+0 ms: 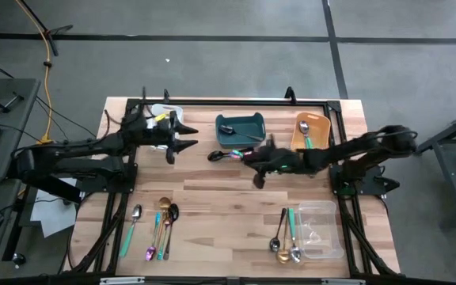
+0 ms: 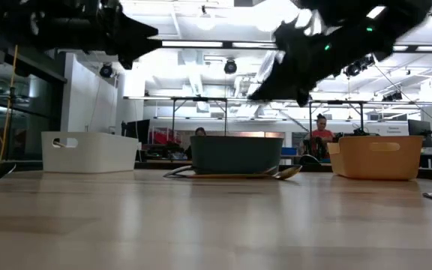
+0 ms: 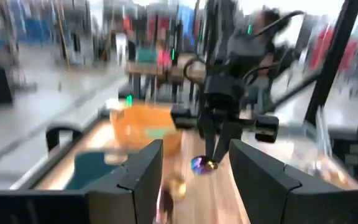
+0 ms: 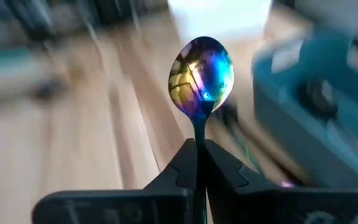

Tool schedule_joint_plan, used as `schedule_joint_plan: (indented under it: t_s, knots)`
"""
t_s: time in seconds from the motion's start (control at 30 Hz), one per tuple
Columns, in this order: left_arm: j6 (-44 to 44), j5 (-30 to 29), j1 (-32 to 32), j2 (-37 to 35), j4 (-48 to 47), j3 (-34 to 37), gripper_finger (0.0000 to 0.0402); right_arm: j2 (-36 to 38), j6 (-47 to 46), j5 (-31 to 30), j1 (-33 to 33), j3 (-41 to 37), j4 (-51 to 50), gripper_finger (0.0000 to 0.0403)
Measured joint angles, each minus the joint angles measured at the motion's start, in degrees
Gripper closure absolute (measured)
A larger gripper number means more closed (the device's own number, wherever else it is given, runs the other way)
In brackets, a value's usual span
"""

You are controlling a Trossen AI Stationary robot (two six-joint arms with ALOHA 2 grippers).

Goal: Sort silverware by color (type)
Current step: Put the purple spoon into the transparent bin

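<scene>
My right gripper [image 1: 253,159] is over the table's middle, in front of the teal bin [image 1: 241,130], and is shut on an iridescent purple spoon [image 1: 226,155]. My left gripper [image 1: 187,135] is open beside the white bin [image 1: 163,113] and holds nothing; it points toward the right arm. Its wrist view shows its gripper [image 3: 196,147] with the spoon's bowl [image 3: 201,165] farther off. More silverware lies flat in two groups near the table's near edge, one on the left [image 1: 157,226] and one on the right [image 1: 285,237]. My right gripper pinches the iridescent spoon's handle [image 4: 198,135] between its two fingers, which lie along the handle. The fingers come slanting down from the table's right, pointing left. The spoon sticks straight out ahead of the fingertips, bowl [image 4: 202,68] foremost and lifted off the table.
An orange bin [image 1: 311,131] with utensils in it stands at the far right, and a clear bin [image 1: 321,231] at the near right. A utensil [image 2: 231,174] lies on the table in front of the teal bin. Bare wood [image 1: 220,214] spans the middle.
</scene>
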State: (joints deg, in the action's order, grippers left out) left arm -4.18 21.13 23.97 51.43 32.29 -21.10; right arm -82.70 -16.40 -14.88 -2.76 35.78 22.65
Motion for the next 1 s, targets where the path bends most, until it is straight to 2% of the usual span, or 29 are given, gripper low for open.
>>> schedule_joint_plan:
  t_s: [0.13, 0.27, 0.43, 0.6, 0.87, 1.0]
  knots:
    - [-2.2, 0.5, -0.2, 2.5, 20.4, 7.2, 0.0222, 1.6, 5.0, 0.6, 0.2, -7.1, 22.2, 0.0398]
    - [-6.8, 0.8, -2.0, 3.5, 25.4, 9.8, 0.0225, 1.7, 11.4, 4.6, 1.3, -7.8, 32.7, 0.0398]
    - [-7.4, 0.7, -6.6, 3.5, 24.6, 9.9, 0.0241, 1.7, 17.1, 10.8, 2.9, -4.0, 33.5, 0.0398]
    - [-5.2, 0.1, -9.5, 3.5, 23.4, 9.9, 0.0253, 1.7, 19.5, 11.5, 2.9, -3.3, 32.5, 0.0398]
    - [-6.6, -3.2, -10.6, 3.6, 21.4, 9.9, 0.0254, 1.7, 15.6, 11.3, 2.9, -3.3, 32.4, 0.0398]
    - [-6.0, -2.5, -10.6, 3.6, 19.5, 9.9, 0.0253, 1.7, 7.9, 11.3, 2.8, -2.9, 29.5, 0.0398]
